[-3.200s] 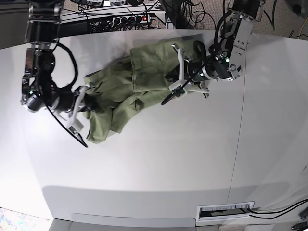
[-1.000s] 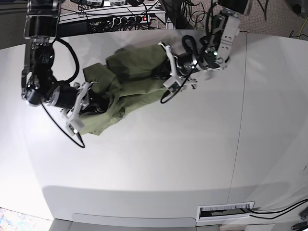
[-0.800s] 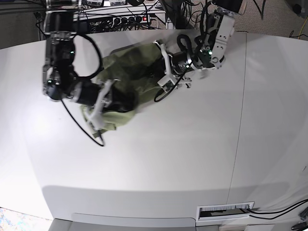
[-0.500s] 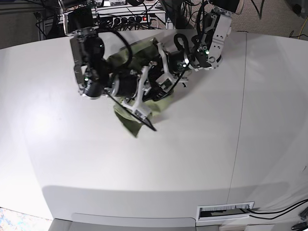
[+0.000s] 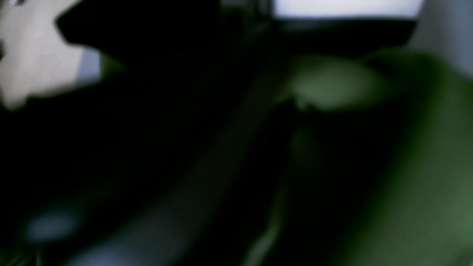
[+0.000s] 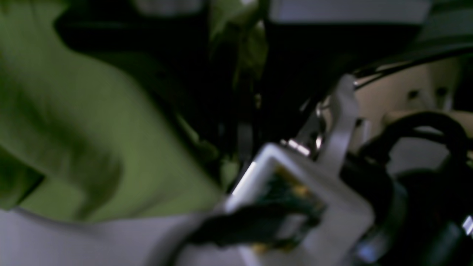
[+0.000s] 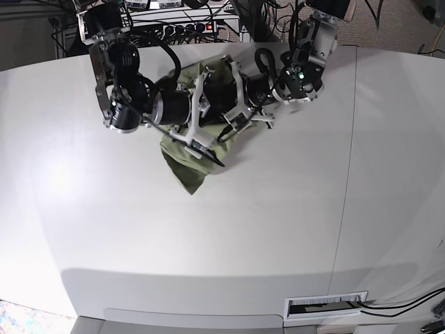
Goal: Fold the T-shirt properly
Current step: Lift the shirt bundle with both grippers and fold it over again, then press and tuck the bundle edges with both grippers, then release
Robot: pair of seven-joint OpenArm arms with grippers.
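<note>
The olive T-shirt [image 7: 184, 165] lies bunched in a heap at the back middle of the white table [image 7: 243, 229], one pointed corner spilling toward the front. Both grippers meet over the heap. In the base view my right gripper [image 7: 198, 111] comes in from the left and is shut on a fold of the shirt. My left gripper [image 7: 233, 101] comes in from the right, shut on fabric too. The blurred left wrist view shows green cloth [image 5: 425, 184] close to the lens. In the right wrist view, green cloth [image 6: 74, 129] fills the left, beside the other arm's white housing [image 6: 306, 207].
A power strip and tangled cables [image 7: 188, 28] sit just past the table's back edge. A seam [image 7: 348, 153] runs front to back on the right part of the table. A slotted plate [image 7: 325, 304] is set at the front right.
My right gripper has swept from the table's left to the back middle, dragging the shirt's left end over onto the rest. The spread shirt is now a compact heap. The left gripper shifted slightly left.
</note>
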